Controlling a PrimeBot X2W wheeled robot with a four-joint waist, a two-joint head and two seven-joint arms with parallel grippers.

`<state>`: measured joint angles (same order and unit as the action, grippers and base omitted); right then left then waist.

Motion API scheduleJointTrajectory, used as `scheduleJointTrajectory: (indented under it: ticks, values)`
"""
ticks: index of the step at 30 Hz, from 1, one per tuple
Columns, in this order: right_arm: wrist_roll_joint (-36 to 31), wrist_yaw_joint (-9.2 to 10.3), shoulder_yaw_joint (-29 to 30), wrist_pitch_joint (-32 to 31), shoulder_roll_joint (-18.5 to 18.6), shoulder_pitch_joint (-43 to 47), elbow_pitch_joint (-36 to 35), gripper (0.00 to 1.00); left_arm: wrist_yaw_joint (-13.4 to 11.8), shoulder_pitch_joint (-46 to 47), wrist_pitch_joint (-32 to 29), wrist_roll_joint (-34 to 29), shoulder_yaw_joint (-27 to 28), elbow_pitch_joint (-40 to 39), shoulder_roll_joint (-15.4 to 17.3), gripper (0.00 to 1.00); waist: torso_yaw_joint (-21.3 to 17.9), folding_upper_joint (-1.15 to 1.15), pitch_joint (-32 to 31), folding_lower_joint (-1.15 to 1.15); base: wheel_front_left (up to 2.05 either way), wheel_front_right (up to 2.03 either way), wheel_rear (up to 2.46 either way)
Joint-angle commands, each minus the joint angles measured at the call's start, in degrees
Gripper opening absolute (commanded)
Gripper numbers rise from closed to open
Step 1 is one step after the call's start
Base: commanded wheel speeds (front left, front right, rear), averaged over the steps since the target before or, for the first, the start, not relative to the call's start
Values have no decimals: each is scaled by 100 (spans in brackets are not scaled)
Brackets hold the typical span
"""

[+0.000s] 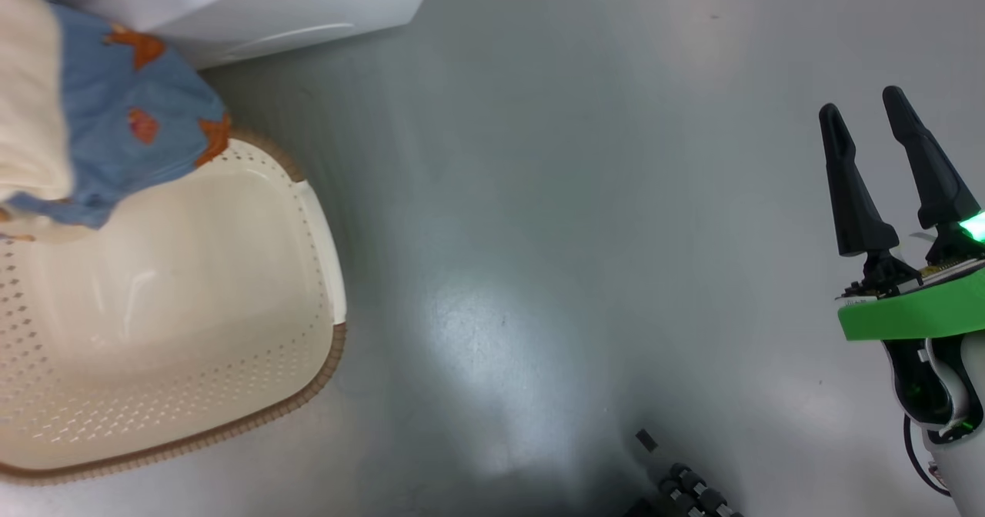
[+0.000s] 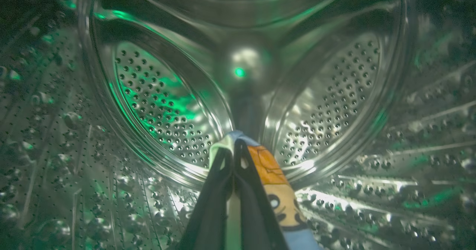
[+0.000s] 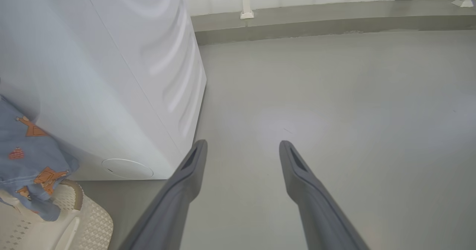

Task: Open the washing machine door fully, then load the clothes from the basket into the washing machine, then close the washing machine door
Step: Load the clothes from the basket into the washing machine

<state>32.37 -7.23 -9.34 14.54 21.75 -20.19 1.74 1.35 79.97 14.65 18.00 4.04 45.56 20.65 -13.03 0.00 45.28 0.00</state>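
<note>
In the left wrist view my left gripper (image 2: 233, 150) is deep inside the washing machine's perforated steel drum (image 2: 327, 93), shut on the clothes (image 2: 273, 177), a fold showing an orange bear and light blue. The rest of the clothes (image 1: 131, 117) trails out at the head view's upper left, blue and cream, hanging over the far end of the cream basket (image 1: 231, 309). The white washing machine (image 1: 269, 1) stands behind the basket. My right gripper (image 1: 862, 105) hovers open over bare floor at the right, holding nothing. The washing machine door is out of view.
In the right wrist view the washing machine's white side (image 3: 111, 75) with its round flap (image 3: 127, 168) stands left of my open gripper (image 3: 241, 149). The basket (image 3: 74, 220) and the hanging clothes (image 3: 26, 157) sit lower left. Grey floor (image 3: 334, 112) runs to a low kerb behind.
</note>
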Motion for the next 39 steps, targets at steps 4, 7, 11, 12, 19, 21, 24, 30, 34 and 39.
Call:
scheduleJointTrajectory:
  ticks: [4,7,11,12,19,21,24,30,34,39]
  values:
    - [-19,-25,-69,46,28,61,-77,100,-86,-40,34,-160,448,-932,338,0,-109,0,53,0,0,0,0]
    - [-23,-25,-116,46,-34,17,-57,100,-122,-203,34,-341,693,-1401,295,0,-148,0,60,0,0,0,0]
    - [-23,-25,-186,46,-88,16,12,100,-37,-381,20,-339,738,-682,211,100,-180,0,-58,0,0,0,0]
    - [-16,-25,-189,46,-93,20,25,100,-21,-364,-79,-346,697,-422,216,100,-188,0,-89,0,0,0,0]
    - [-7,-25,-222,46,-113,20,100,100,-51,-128,-1339,-492,356,1039,276,100,-202,0,-363,0,0,0,0]
    - [-8,-25,-254,46,-130,9,120,100,3,-96,-1495,-501,295,1241,283,100,-201,0,-459,0,0,0,0]
    - [-5,-25,-297,46,-158,-16,149,100,86,-115,-1378,-520,226,1378,305,100,-200,0,-626,0,0,0,0]
    - [4,-25,-400,46,-206,-51,231,100,251,-467,-841,-446,190,1591,249,100,-156,0,-1075,0,0,0,0]
    - [11,-25,-478,46,-225,-39,298,100,360,-845,-479,-344,200,1743,164,100,-81,0,-1425,0,0,0,0]
    - [19,-25,-585,46,-254,25,410,100,516,-1575,-118,-219,144,1769,10,100,60,0,-1993,0,0,0,0]
